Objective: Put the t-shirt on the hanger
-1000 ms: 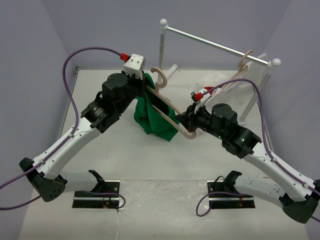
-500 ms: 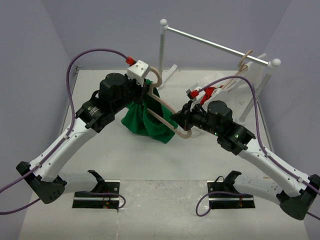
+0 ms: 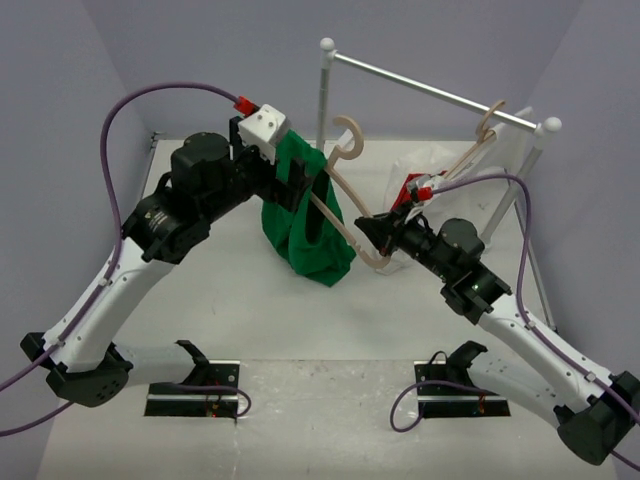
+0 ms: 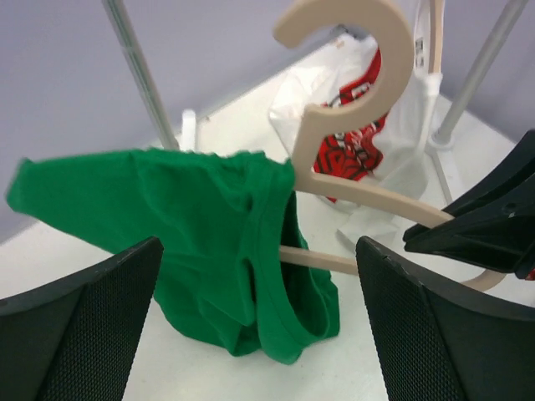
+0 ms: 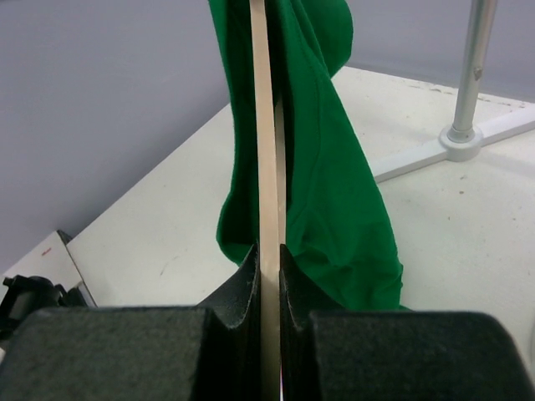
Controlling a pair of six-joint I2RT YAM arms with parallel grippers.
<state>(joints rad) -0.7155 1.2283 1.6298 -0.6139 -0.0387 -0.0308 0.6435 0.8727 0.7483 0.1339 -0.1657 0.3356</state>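
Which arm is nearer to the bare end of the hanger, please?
Right. The right fingers clamp the hanger at that end; the left fingers stand open further along, by the green t-shirt.

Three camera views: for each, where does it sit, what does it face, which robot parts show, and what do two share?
Top external: above, behind the bases, looking down on the table; both arms show.
Left wrist: on the left arm, facing the t-shirt hanging from the hanger; open left gripper frames it.
Right wrist: on the right arm, looking along the hanger; right gripper clamps it.
Shared: both wrist views show t-shirt and hanger.
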